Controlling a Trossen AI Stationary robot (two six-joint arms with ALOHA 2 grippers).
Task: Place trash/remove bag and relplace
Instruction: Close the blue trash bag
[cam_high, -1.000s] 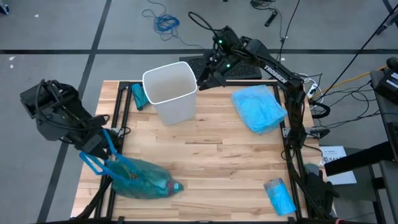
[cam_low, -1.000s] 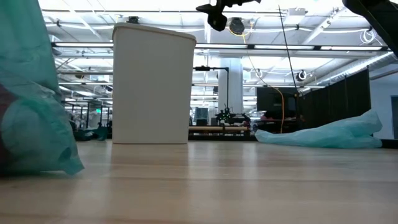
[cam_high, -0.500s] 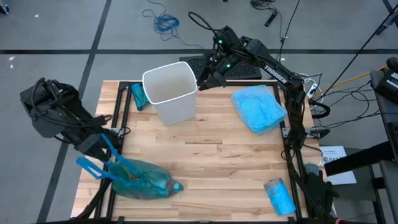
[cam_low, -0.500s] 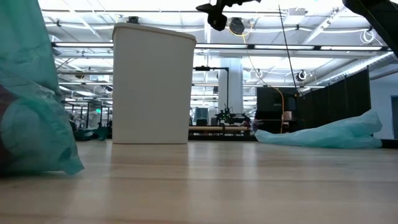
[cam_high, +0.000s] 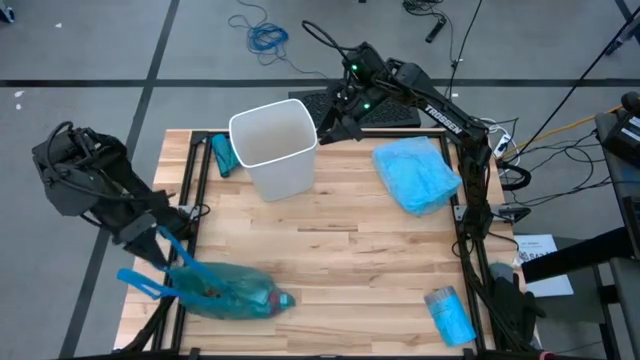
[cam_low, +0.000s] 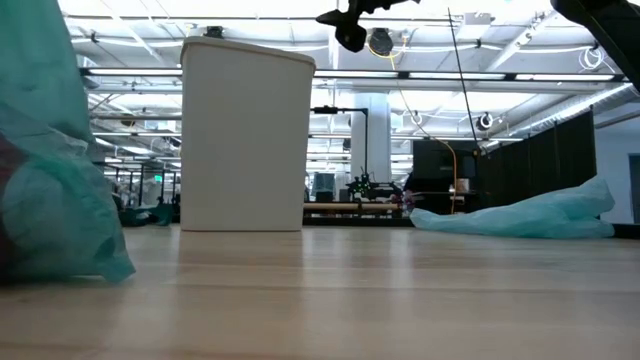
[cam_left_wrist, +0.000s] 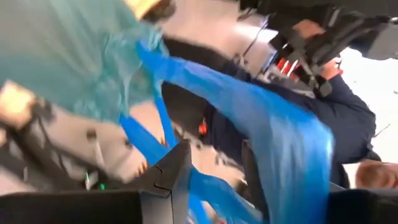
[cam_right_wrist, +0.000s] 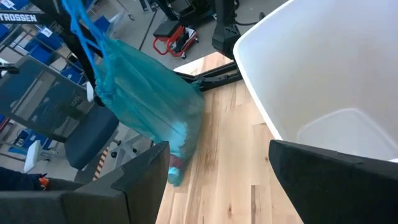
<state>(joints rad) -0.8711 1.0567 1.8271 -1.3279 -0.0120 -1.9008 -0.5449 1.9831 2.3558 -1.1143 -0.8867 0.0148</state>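
Reaching for the full teal bag's blue handles (cam_high: 150, 262), your left gripper (cam_high: 140, 232) could rip them; right gripper (cam_high: 328, 128) (fingers wide apart) waits beside the white bin (cam_high: 275, 147).

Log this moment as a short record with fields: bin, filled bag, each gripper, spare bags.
bin: white bin, upright at the table's far side, no bag in it
filled bag: teal bag of trash, at the table's near left corner
left gripper: left gripper at the bag's blue drawstring, not yet closed on it
right gripper: right gripper open, beside the bin's rim
spare bags: loose blue bag far right; folded blue bag near right
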